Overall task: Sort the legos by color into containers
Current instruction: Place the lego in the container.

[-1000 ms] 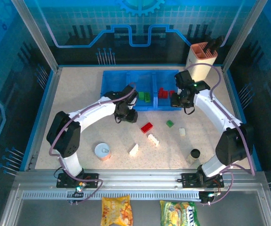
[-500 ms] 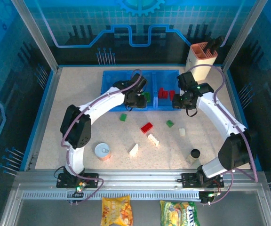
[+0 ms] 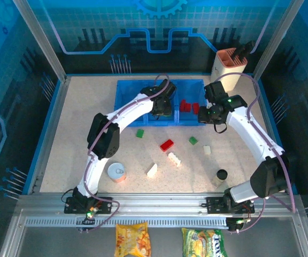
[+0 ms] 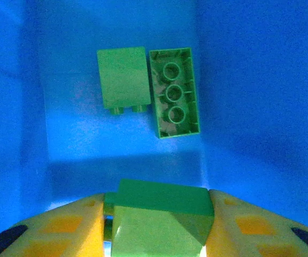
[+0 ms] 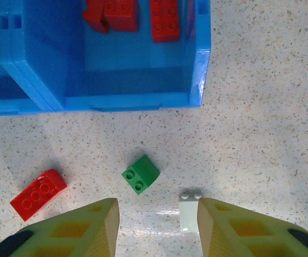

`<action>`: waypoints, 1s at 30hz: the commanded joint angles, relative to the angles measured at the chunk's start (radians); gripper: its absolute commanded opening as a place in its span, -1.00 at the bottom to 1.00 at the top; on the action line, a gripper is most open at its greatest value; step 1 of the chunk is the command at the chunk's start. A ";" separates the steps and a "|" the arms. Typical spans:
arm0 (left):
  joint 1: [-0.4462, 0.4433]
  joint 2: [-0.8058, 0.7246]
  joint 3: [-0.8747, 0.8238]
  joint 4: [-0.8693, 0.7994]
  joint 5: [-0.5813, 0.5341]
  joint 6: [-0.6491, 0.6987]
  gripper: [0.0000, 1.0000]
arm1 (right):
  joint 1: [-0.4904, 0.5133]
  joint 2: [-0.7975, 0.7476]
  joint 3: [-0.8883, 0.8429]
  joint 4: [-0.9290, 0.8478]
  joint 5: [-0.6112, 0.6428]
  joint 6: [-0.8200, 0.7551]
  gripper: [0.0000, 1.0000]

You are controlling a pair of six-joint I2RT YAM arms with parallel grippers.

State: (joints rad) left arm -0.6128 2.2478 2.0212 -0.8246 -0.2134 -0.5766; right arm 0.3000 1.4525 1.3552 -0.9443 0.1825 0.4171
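**Top external:** the left gripper (image 3: 162, 108) is poised over the middle compartment of the blue tray (image 3: 126, 99). The right gripper (image 3: 203, 116) is at the tray's near right corner. Six loose legos (image 3: 167, 144) lie on the table (image 3: 79, 118) before the tray.

**Left wrist:** the fingers clamp a green lego (image 4: 162, 214) above two green bricks (image 4: 174, 92) lying in the compartment.

**Right wrist:** the jaws stand apart, holding nothing, over a small green brick (image 5: 141, 173), a red brick (image 5: 38, 187) and a white brick (image 5: 189, 203). Red bricks (image 5: 164, 19) rest in the right compartment.

Light from above keeps the table (image 3: 74, 107) bright, shadows soft. The left wrist view is saturated blue, its near green brick (image 4: 162, 219) slightly blurred; the right wrist view is sharp, with glare by the white brick (image 5: 189, 214).
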 commanded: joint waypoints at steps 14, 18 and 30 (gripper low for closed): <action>0.024 0.112 0.052 -0.045 -0.017 -0.037 -0.08 | -0.021 -0.045 -0.025 -0.027 -0.007 -0.024 -0.12; 0.027 0.111 0.053 -0.047 -0.012 -0.037 0.00 | -0.021 -0.044 -0.029 -0.027 -0.009 -0.026 -0.12; 0.028 0.041 0.016 -0.025 0.011 -0.030 0.10 | -0.021 -0.047 -0.055 -0.021 -0.018 -0.020 -0.11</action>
State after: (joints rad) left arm -0.5900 2.3516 2.0403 -0.8474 -0.2203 -0.6037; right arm 0.2905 1.4303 1.3125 -0.9531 0.1745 0.4061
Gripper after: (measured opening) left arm 0.549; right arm 0.443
